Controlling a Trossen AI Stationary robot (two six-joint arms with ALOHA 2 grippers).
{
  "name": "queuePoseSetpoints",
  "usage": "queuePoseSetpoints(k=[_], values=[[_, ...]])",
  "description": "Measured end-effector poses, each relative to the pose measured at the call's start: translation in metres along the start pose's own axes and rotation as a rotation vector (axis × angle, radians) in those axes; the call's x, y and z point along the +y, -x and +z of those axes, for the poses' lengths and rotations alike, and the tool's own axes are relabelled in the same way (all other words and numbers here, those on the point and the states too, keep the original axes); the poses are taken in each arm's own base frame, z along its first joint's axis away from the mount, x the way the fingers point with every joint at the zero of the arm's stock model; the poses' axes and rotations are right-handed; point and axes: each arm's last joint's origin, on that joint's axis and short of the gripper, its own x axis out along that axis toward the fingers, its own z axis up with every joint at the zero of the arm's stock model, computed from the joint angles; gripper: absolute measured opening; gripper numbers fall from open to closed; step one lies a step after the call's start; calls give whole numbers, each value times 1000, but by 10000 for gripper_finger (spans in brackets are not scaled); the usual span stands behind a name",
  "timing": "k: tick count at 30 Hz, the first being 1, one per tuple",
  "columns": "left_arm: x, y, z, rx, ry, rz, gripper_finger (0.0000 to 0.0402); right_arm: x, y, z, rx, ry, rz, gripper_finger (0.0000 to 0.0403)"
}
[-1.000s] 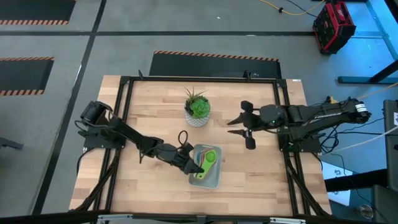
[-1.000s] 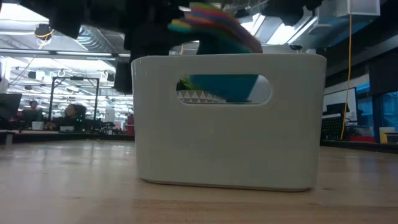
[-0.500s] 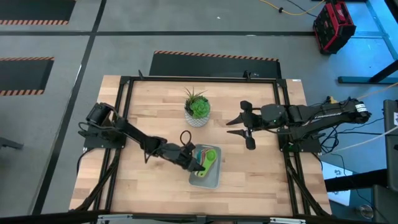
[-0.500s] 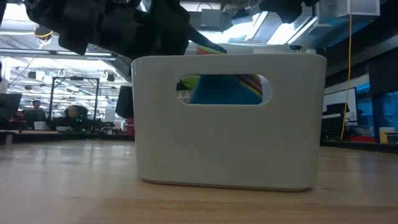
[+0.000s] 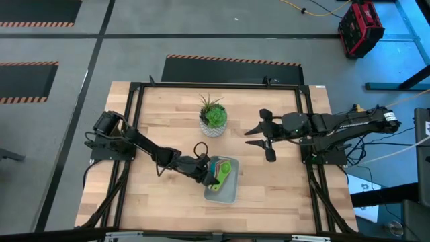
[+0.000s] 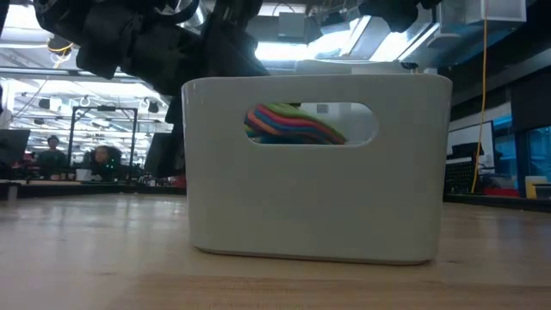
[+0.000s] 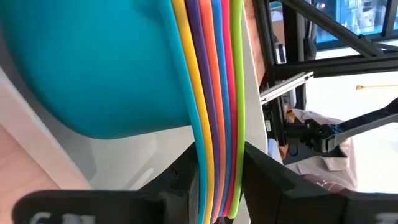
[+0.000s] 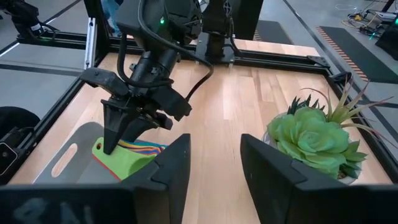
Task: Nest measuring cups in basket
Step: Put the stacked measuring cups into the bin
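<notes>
The measuring cups (image 5: 222, 173) are nested in one stack, green on top and teal (image 7: 93, 68) outermost. The stack is inside the pale basket (image 5: 228, 193) at the table's near middle. In the low view its coloured rims (image 6: 293, 125) show through the handle hole of the basket (image 6: 318, 198). My left gripper (image 5: 207, 174) reaches over the basket's left rim and is shut on the stack. My right gripper (image 5: 250, 137) hangs open above the table's right middle, with nothing between its fingers. My left gripper pinches the stacked flat handles (image 7: 214, 177) of the cups between its two fingers (image 7: 186, 177), all layers together. The fingers slant down from the table's left. The stack sits tilted inside the basket; I cannot tell whether it rests on the basket's floor.
A white pot with a green plant (image 5: 213, 119) stands behind the basket, toward the table's far edge. A black frame (image 5: 134, 94) runs around the table. Bare wood lies to the basket's left and right.
My left gripper has sunk and tipped further down, carrying the stack with it. The cups stood above the basket's rim a second ago; now they are down inside it and show through the handle hole.
</notes>
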Motion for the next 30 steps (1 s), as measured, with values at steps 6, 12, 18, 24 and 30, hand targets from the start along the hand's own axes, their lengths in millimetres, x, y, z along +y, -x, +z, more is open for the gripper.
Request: queuePoseSetpoints(k=[6, 12, 18, 24, 30], values=[[2, 0, 0, 1, -3, 22, 86, 0, 0, 0, 0, 0, 0, 145], [4, 0, -1, 4, -4, 38, 86, 0, 0, 0, 0, 0, 0, 145], [4, 0, -1, 4, -4, 38, 88, 0, 0, 0, 0, 0, 0, 145], [4, 0, 0, 3, -4, 38, 107, 0, 0, 0, 0, 0, 0, 145], [3, 0, 0, 1, -4, 36, 138, 0, 0, 0, 1, 0, 0, 145]])
